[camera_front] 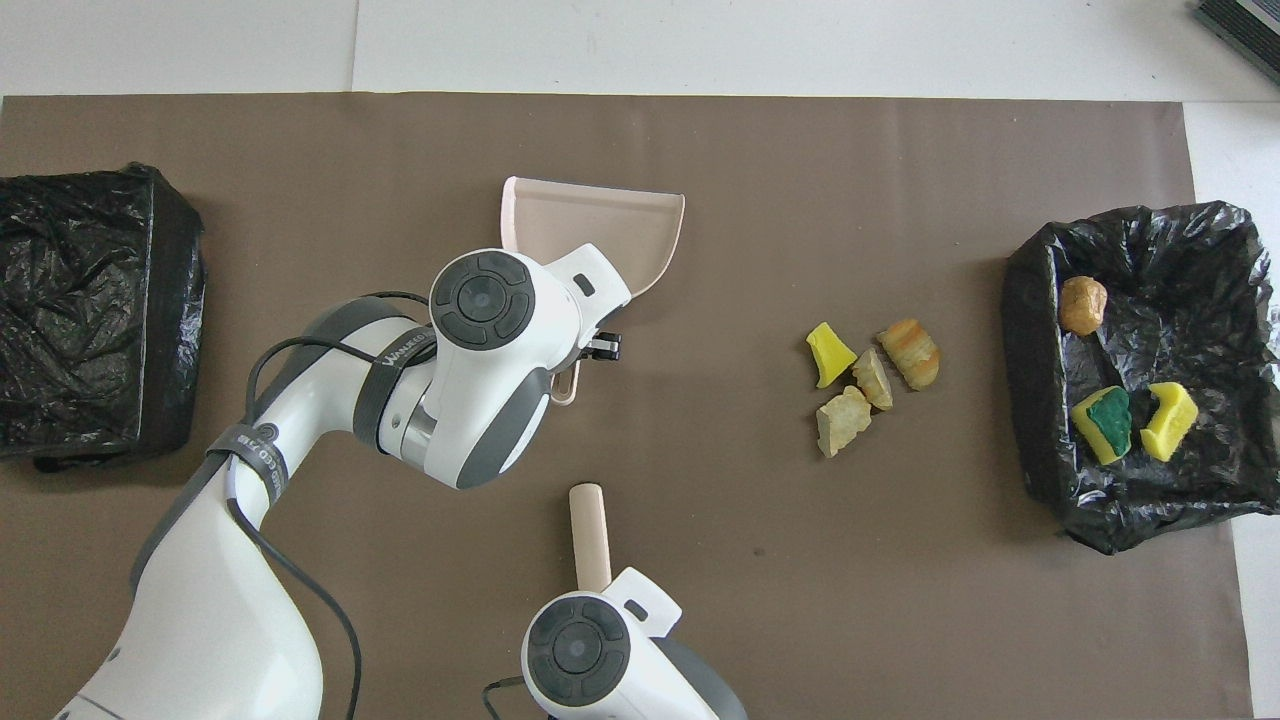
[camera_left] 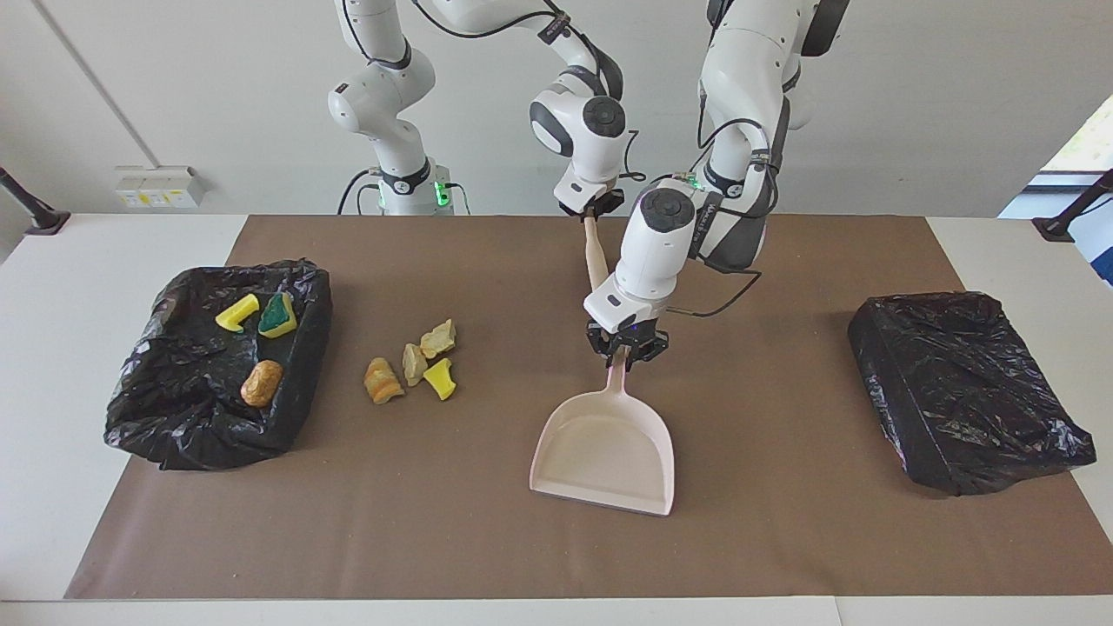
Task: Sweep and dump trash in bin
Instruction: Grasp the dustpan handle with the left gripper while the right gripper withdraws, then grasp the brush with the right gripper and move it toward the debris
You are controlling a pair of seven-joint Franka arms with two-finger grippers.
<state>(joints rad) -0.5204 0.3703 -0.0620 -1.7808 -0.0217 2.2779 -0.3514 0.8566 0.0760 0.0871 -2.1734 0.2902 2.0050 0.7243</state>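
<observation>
Several scraps of trash [camera_left: 413, 365] [camera_front: 870, 375] lie loose on the brown mat beside the open black-lined bin [camera_left: 174, 417] [camera_front: 1035, 420]. Three more pieces lie inside the bin: a yellow one, a green-and-yellow one and an orange-brown lump. My left gripper [camera_left: 623, 350] is shut on the handle of the beige dustpan [camera_left: 604, 452] [camera_front: 600, 225], mid-table. My right gripper [camera_left: 594, 209] is shut on the top of the beige brush [camera_left: 595, 256] [camera_front: 590, 530], which leans. The left arm hides the brush's bristle end.
A closed black-bagged box [camera_left: 965, 391] [camera_front: 90, 310] sits at the left arm's end of the mat. The brown mat [camera_left: 435, 522] covers most of the white table. Bare mat lies between the dustpan and the loose scraps.
</observation>
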